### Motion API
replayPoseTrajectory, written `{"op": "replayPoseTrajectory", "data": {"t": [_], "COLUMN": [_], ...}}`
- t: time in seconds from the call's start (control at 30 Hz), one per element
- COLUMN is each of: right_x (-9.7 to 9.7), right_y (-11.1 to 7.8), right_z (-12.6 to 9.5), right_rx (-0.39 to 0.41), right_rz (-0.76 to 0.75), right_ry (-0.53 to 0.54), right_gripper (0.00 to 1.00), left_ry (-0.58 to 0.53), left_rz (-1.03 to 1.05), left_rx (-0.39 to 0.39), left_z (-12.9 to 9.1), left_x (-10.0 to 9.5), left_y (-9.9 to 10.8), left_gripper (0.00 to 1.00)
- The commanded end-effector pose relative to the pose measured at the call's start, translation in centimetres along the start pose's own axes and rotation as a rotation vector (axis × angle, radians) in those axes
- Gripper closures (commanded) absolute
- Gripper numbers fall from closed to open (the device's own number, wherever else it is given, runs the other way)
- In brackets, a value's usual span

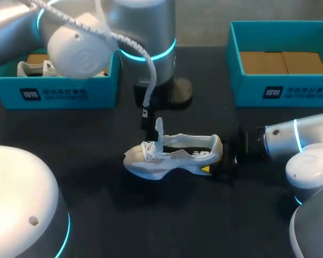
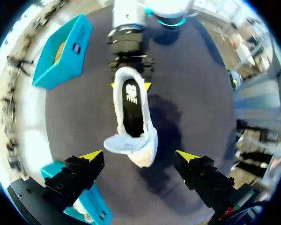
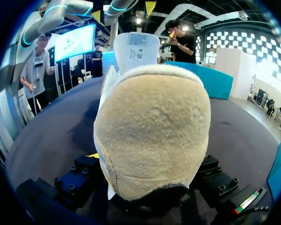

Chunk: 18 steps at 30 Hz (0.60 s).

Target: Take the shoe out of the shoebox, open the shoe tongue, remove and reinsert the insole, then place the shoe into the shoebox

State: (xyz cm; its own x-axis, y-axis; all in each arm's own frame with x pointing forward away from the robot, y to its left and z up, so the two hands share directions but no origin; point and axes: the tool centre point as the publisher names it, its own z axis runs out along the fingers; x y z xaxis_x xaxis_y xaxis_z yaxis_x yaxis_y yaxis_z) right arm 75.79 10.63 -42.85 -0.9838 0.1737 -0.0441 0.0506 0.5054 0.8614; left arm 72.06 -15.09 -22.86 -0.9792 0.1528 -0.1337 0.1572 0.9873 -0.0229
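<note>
Bench [image 1: 167,215] lies bare in front of the sneaker [image 1: 167,161]; right tool [image 1: 218,158] blocks its heel, left arm [image 1: 145,54] stands close behind.

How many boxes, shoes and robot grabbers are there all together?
Teal boxes: 2
White shoes: 2, one out on the table and one inside the left box
Grippers: 2
Total: 6

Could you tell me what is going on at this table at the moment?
The white shoe stands on its sole on the dark table, out of the box, with its tongue upright. The right gripper is shut on the heel and steadies the shoe. The left gripper hangs open above the shoe and touches nothing. The black insole sits inside the shoe. The teal shoebox at the right is empty.
</note>
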Motion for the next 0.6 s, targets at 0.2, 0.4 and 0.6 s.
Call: {"op": "replayPoseTrajectory", "data": {"t": [0.2, 0.4, 0.6], "right_x": [0.1, 0.1, 0.1], "right_y": [-0.1, -0.1, -0.1], "right_z": [0.1, 0.1, 0.1], "right_rx": [0.005, 0.005, 0.005], "right_rz": [0.000, 0.000, 0.000], "right_ry": [0.000, 0.000, 0.000], "right_gripper": [1.00, 1.00, 1.00], "left_ry": [-0.044, -0.053, -0.041], "left_rz": [0.128, 0.114, 0.062], "left_rx": [0.036, 0.044, 0.039], "left_z": [1.0, 1.7, 2.7], "left_x": [-0.3, -0.8, -1.1], "left_y": [-3.2, -5.0, -5.6], "left_gripper": [1.00, 1.00, 1.00]}}
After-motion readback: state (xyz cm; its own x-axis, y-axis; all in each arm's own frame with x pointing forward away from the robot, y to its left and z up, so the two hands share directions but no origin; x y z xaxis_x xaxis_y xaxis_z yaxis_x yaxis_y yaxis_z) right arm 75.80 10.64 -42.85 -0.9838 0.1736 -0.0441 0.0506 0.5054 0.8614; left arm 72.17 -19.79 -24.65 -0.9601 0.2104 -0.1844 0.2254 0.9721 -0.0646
